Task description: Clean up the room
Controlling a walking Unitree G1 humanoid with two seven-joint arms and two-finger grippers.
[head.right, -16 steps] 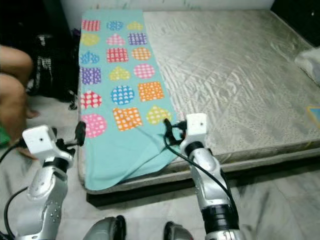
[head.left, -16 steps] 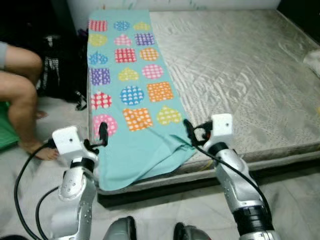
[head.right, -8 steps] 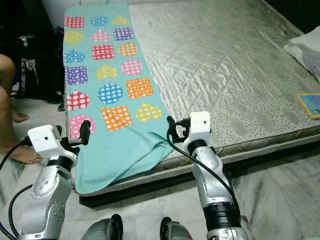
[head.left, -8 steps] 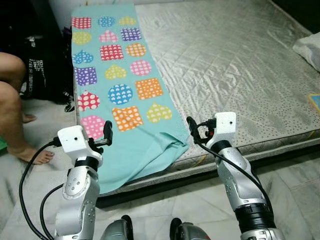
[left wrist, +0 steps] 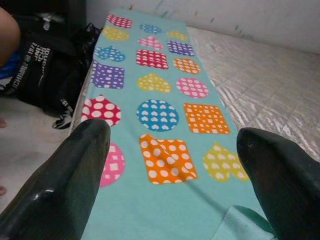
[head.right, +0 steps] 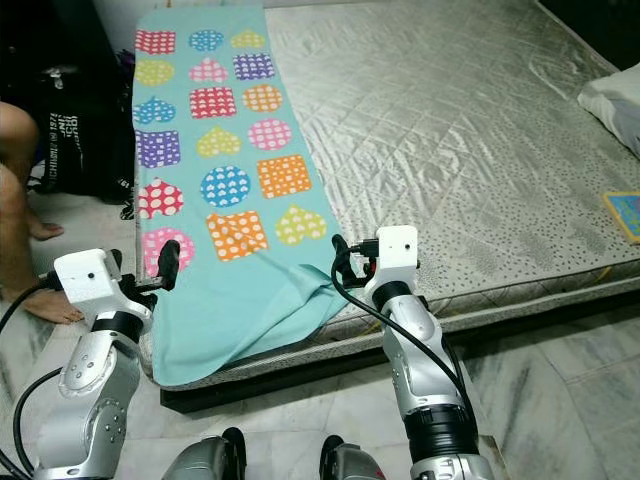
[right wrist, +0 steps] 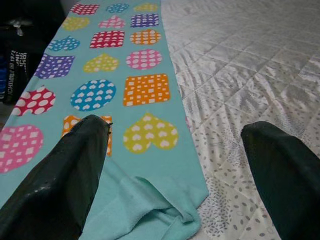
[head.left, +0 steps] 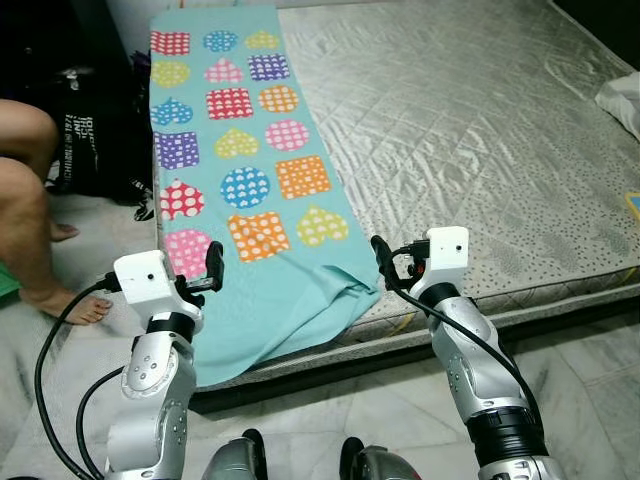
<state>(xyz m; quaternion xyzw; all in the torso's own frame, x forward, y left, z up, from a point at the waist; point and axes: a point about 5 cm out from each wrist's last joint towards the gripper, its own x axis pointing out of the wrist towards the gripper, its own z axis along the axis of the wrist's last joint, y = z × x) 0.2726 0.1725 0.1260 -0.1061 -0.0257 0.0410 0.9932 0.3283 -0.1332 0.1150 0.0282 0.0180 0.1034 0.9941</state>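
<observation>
Towel (head.left: 245, 190) lies ahead of both sets of jaws, stretched along the mattress (head.left: 480, 130), its near corner rumpled. Left gripper (left wrist: 170, 165) and right gripper (right wrist: 175, 165) hover spread wide, empty. View has swung back slightly; grasp not yet begun.

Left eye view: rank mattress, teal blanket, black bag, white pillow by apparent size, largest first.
1. mattress: spans most of the frame.
2. teal blanket: long strip down the mattress's left side.
3. black bag: on the floor beside the bed, partly in shadow.
4. white pillow: cut off by the frame edge, so its true size is unsure.
</observation>
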